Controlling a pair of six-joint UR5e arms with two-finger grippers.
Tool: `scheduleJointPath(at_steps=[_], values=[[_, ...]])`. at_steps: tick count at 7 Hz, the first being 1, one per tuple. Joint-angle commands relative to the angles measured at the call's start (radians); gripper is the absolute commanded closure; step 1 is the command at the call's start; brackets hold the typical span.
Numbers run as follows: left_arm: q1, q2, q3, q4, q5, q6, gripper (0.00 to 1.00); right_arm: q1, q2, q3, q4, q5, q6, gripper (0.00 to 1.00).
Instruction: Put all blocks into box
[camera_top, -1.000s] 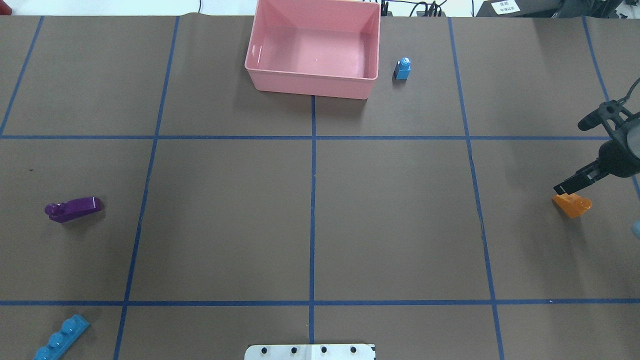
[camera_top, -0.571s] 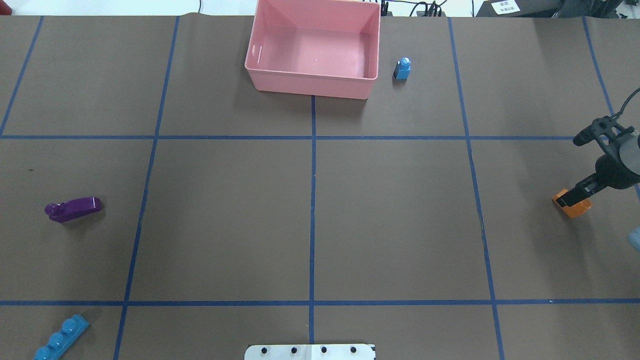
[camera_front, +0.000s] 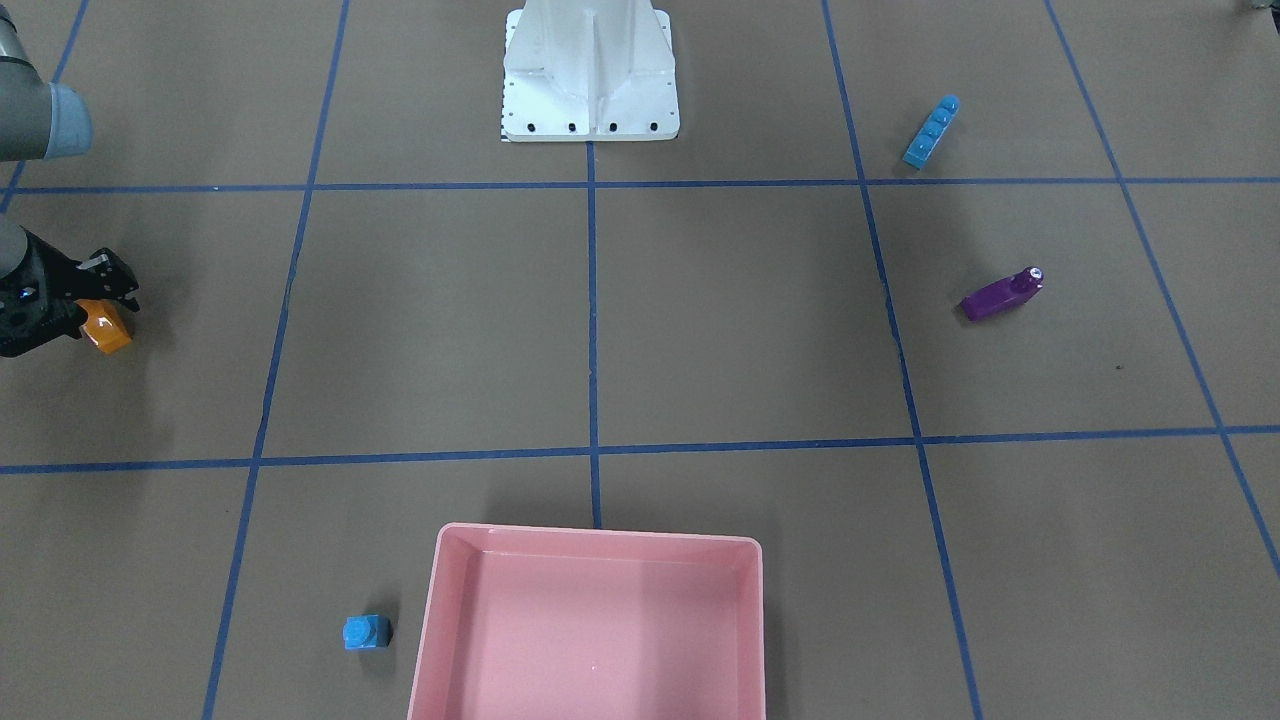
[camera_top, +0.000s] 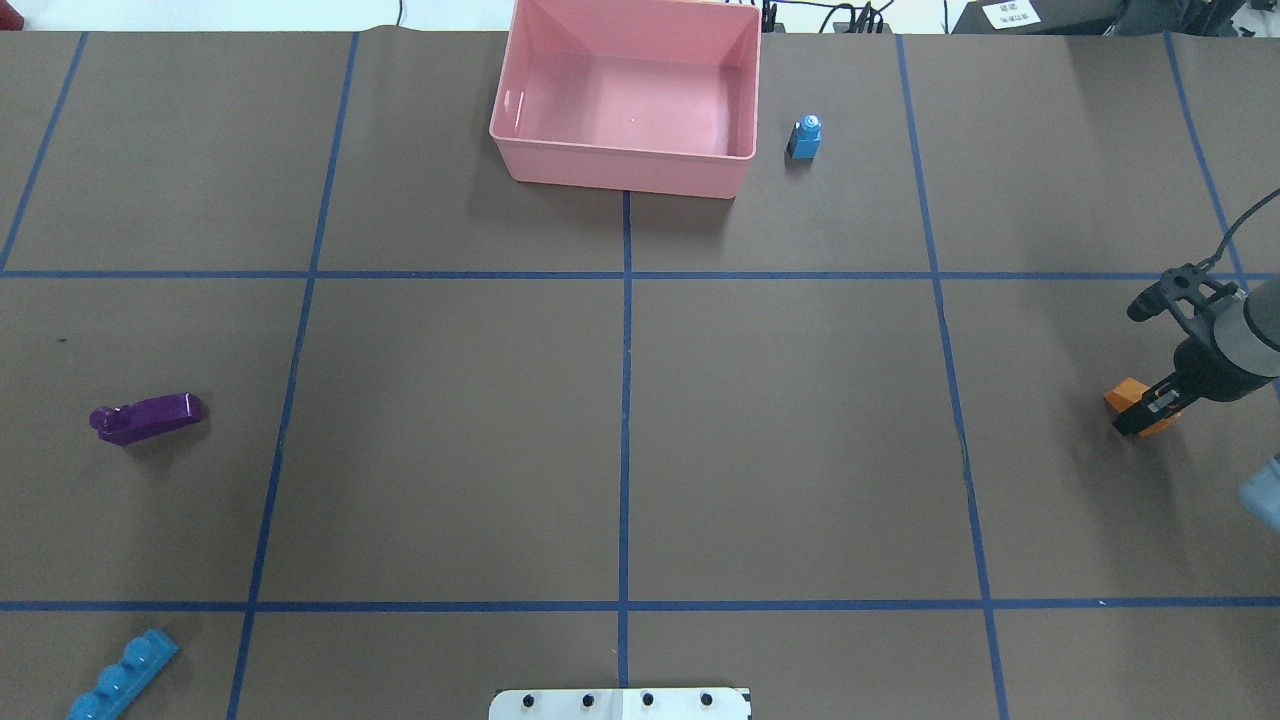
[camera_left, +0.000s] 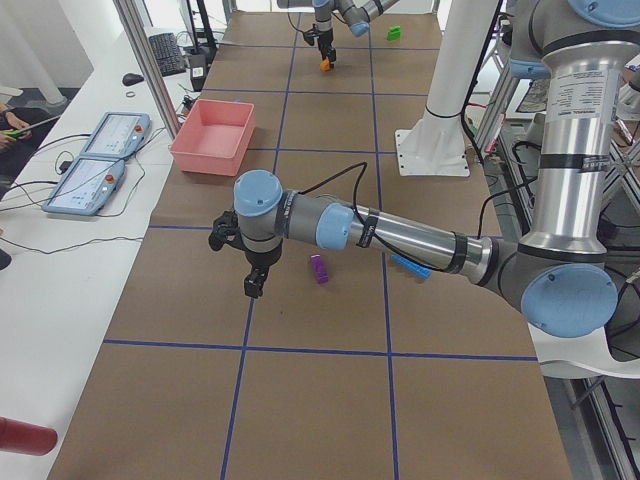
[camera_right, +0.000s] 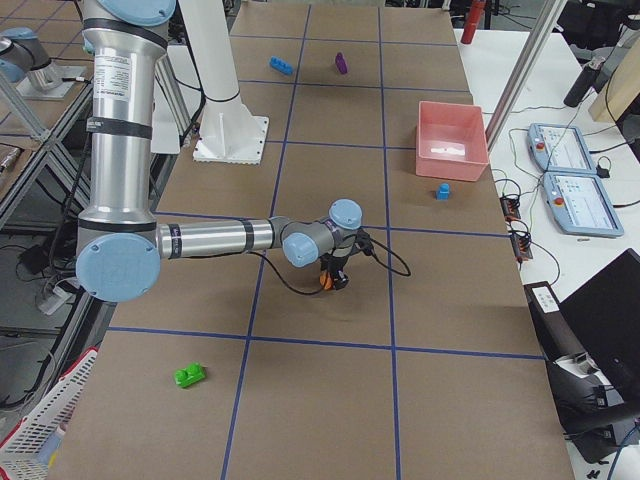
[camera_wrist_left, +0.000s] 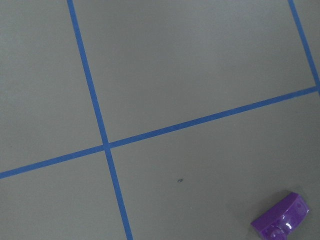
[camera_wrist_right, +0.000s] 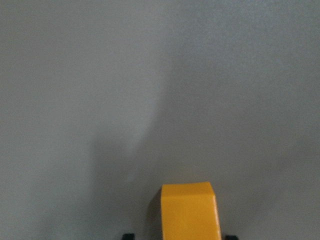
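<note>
Dropping since a second ago, the right fingers (camera_top: 1142, 414) now straddle the orange block (camera_top: 1122, 394) on the bench (camera_top: 800, 450) at the frame's right edge — apart, not yet clamped. The pink box (camera_top: 620, 172), top centre, holds nothing; closing likely comes next. Whether the left fingers (camera_left: 255, 286) are apart cannot be told.

Centre lane: brown paper table cover (camera_top: 780, 440) runs unbroken from the white metal base plate (camera_top: 620, 703) at 6 o'clock to the pink plastic box (camera_top: 620, 170) at 12 o'clock.
Box: top open, low walls all round; small blue studded brick (camera_top: 805, 138) stands near its 3 o'clock wall, apart from it.
9 o'clock side: purple glossy brick (camera_top: 147, 417); long blue four-stud brick (camera_top: 122, 678) at 7 o'clock, well apart. Left gripper (camera_left: 255, 285) hangs above the paper near the purple one.
3 o'clock edge: right gripper (camera_top: 1140, 415) down at the paper, straddling the orange brick (camera_top: 1125, 393).
Past 4 o'clock: green brick (camera_right: 188, 376), lying alone.
</note>
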Motion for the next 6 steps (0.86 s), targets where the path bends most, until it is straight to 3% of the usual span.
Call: scheduleJointPath(at_steps=[1,4,6], values=[[0.016,-0.002,-0.008,0.0,-0.001,0.001,0.0,0.027,-0.006,0.011,-0.003,0.004,-0.001,1.0],[0.12,-0.007,-0.019,0.004,-0.051,0.002,0.0,0.178,-0.025,0.097,-0.004,0.035,0.002,1.0],[0.194,0.021,-0.063,0.004,0.016,0.158,0.0,0.231,0.019,0.142,-0.007,0.044,0.029,1.0]])
